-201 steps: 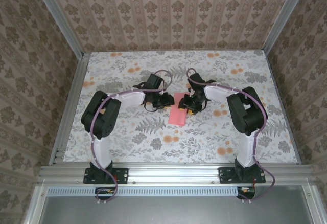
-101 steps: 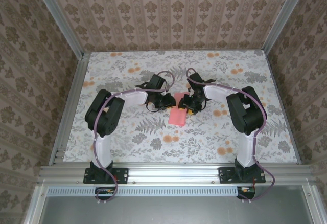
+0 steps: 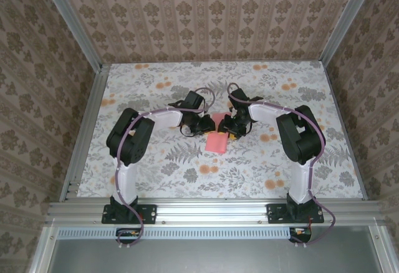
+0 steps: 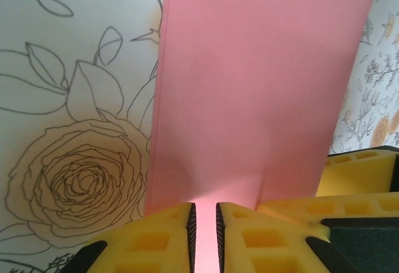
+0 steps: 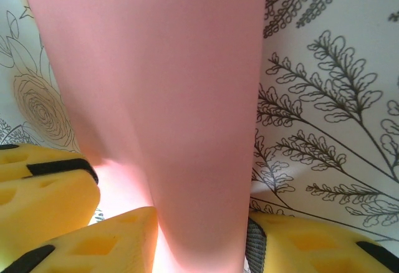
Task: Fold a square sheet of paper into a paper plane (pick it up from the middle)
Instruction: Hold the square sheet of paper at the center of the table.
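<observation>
The square sheet of paper (image 3: 217,141) lies mid-table as a pink strip, its middle between both grippers. My left gripper (image 3: 203,125) meets the middle from the left. In the left wrist view its yellow fingers (image 4: 156,239) stand almost together, a slim gap between the pads at the left gripper (image 4: 206,209), with the pink paper (image 4: 262,86) showing in the gap. My right gripper (image 3: 232,128) comes from the right. In the right wrist view the right gripper (image 5: 199,232) is part open around a curved fold of the paper (image 5: 156,67), which fills the space between its fingers.
The floral tablecloth (image 3: 187,167) covers the table inside an aluminium frame (image 3: 206,209), with patterned walls on three sides. The other gripper's yellow finger shows beside each pair of jaws: the right gripper's finger (image 4: 358,173) and the left gripper's finger (image 5: 37,189).
My left arm has slid right up against the paper's middle and its jaws have narrowed. The right gripper has kept its place and stays part open.
</observation>
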Tool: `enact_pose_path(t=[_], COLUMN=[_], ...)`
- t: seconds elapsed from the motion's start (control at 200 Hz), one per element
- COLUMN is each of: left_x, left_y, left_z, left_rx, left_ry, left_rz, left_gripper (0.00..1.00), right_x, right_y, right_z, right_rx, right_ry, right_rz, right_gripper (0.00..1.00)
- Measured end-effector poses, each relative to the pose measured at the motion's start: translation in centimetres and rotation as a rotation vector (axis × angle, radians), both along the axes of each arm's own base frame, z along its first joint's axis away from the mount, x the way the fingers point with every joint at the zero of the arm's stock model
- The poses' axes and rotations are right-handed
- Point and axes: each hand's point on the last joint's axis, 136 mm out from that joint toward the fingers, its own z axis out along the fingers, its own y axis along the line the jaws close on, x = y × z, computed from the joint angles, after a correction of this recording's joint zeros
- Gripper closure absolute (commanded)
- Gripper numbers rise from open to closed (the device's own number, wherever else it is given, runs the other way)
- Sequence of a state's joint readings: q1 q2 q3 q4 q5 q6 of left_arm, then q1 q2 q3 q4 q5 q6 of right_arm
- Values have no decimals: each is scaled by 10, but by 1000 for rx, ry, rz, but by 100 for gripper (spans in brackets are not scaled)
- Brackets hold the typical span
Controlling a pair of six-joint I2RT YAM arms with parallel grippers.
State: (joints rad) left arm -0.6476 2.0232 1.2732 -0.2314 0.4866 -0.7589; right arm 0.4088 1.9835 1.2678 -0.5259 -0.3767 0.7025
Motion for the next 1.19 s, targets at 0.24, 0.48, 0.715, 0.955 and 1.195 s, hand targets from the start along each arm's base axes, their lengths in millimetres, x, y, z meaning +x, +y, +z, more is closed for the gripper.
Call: enact_pose_path(t=[0.24, 0.48, 0.715, 0.955, 1.195], left_x=[-3, -3, -4, -3, -3], left_y=[4, 7, 8, 7, 7], left_z=[-5, -7, -9, -9, -9], left_rx=[24, 46, 62, 65, 68], left_ry=[18, 21, 28, 31, 32], left_rz=[2, 4, -5, -9, -12], left_gripper=[84, 85, 87, 88, 89], right_x=[0, 0, 3, 6, 10], right_y=[0, 0, 1, -26, 0], right_z=[0, 2, 10, 29, 50], right_rx=[0, 2, 11, -35, 123], right_ry=[1, -4, -50, -151, -240], right_rz=[0, 0, 14, -9, 53], right_gripper=[55, 54, 47, 51, 75])
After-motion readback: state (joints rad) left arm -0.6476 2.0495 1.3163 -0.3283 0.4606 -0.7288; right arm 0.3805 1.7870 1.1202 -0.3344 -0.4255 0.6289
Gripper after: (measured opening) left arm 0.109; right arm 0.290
